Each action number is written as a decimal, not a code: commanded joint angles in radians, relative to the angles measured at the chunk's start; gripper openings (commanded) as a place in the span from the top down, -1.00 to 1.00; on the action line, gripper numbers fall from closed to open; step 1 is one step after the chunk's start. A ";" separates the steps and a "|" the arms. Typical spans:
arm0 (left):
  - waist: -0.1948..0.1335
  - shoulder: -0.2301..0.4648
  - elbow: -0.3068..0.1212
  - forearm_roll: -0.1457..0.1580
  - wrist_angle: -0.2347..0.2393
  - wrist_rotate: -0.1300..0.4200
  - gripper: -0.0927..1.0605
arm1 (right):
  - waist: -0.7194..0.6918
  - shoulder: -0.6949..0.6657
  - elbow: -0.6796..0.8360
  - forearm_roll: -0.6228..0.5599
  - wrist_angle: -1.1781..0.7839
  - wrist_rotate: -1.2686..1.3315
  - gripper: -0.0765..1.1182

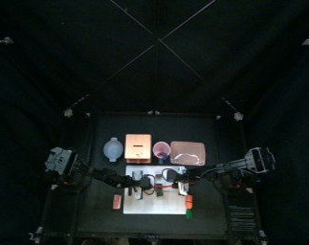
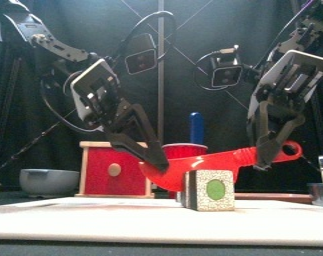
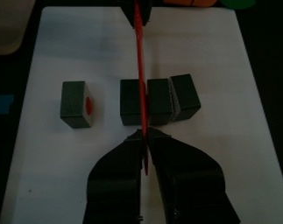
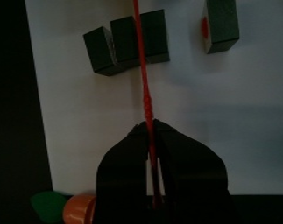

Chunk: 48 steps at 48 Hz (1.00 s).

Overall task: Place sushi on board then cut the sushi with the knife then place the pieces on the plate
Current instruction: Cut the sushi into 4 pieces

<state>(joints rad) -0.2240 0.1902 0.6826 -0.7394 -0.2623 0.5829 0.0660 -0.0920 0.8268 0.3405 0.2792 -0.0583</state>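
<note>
The black counter (image 1: 99,222) stood inside the curtained booth. The white cutting board (image 1: 157,206) lay at the counter's front, directly beneath both end effectors.

**End effector state.** The left end effector (image 3: 145,144) was clamped on one end of the red knife (image 2: 257,153). The right end effector (image 4: 147,131) was clamped on the opposite end. The knife spanned the gap between them, blade on edge, above the board.

**Position of the work.** The sushi roll (image 3: 147,103) lay on the board just ahead of the left end effector's jaws and beneath the blade. It was a group of dark green blocks set side by side. A separated piece (image 3: 74,101) lay to one side of the blade, with bare board between it and the group. Contact between blade and roll could not be confirmed.

**Step in hand.** Placement on the board appeared complete and the cutting step appeared to be under way, with one piece off and the group not yet divided.

**Next move.** The next move probably called for both end effectors to descend together, with the blade level and lined up on a seam between blocks. An uneven descent would likely tilt the knife and push the blocks aside. Transfer of the pieces to the pink tray (image 1: 187,151), beyond both end effectors toward the back of the counter, would follow.
</note>
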 commanded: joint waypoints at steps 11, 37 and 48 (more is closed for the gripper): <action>0.011 0.009 -0.023 0.002 -0.005 0.002 -0.05 | -0.008 0.029 -0.021 0.003 -0.006 0.003 0.31; 0.061 0.009 -0.025 0.032 -0.003 0.005 -0.05 | -0.041 0.025 -0.021 -0.021 -0.008 0.002 0.31; 0.061 -0.003 -0.029 0.037 -0.003 0.003 -0.05 | -0.038 0.006 -0.034 -0.017 0.002 0.003 0.31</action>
<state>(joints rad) -0.1657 0.2071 0.6765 -0.7072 -0.2623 0.5844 0.0337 -0.0491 0.8176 0.3206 0.2792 -0.0583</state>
